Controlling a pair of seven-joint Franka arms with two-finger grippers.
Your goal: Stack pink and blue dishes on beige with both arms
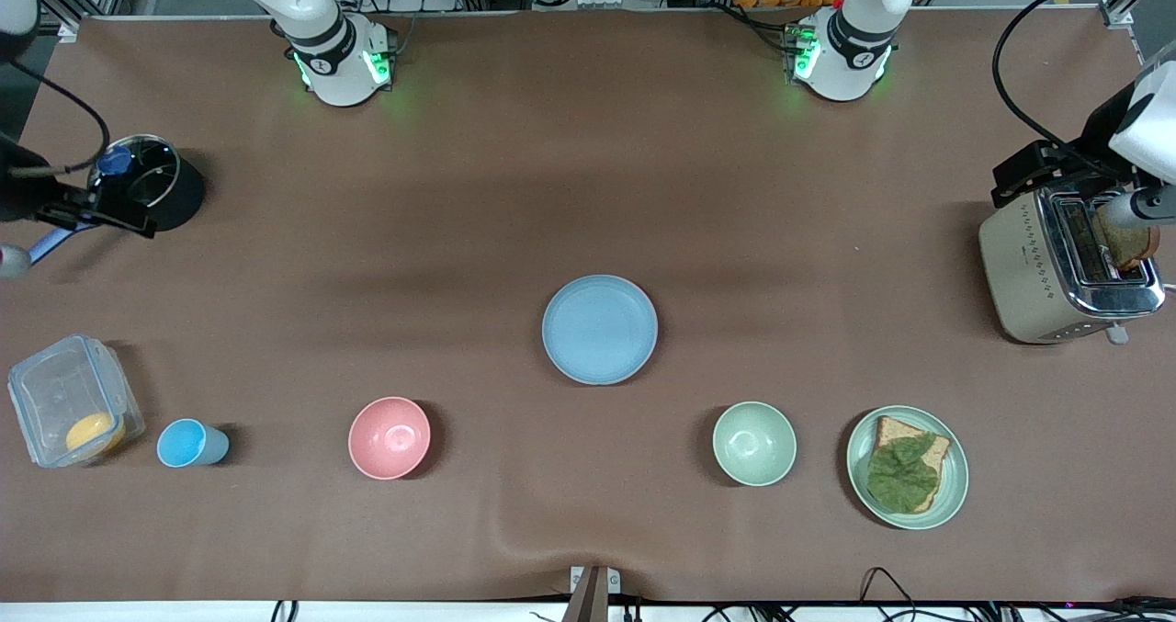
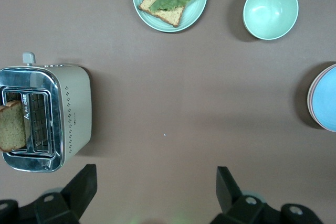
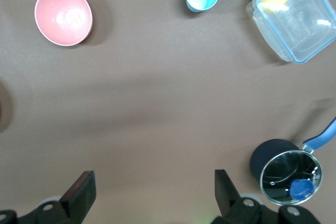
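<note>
The light blue plate [image 1: 599, 329] lies at the table's middle. In the left wrist view that blue plate [image 2: 328, 98] tops a stack, and the pink plate's rim [image 2: 310, 98] shows just under it. The beige plate is hidden. My left gripper [image 2: 156, 174] hangs open and empty, high over the bare table next to the toaster, at the left arm's end. At the right arm's end, my right gripper [image 3: 154, 177] is open with nothing between its fingers, high beside the black pot. Both are well away from the stack.
A toaster [image 1: 1057, 273] holds a bread slice. Nearer the front camera stand a green plate [image 1: 955, 475] with toast and a leaf, a green bowl [image 1: 754, 443], a pink bowl [image 1: 390, 437], a blue cup [image 1: 188, 443] and a clear box [image 1: 69, 401]. A lidded black pot [image 1: 156, 186] sits farther back.
</note>
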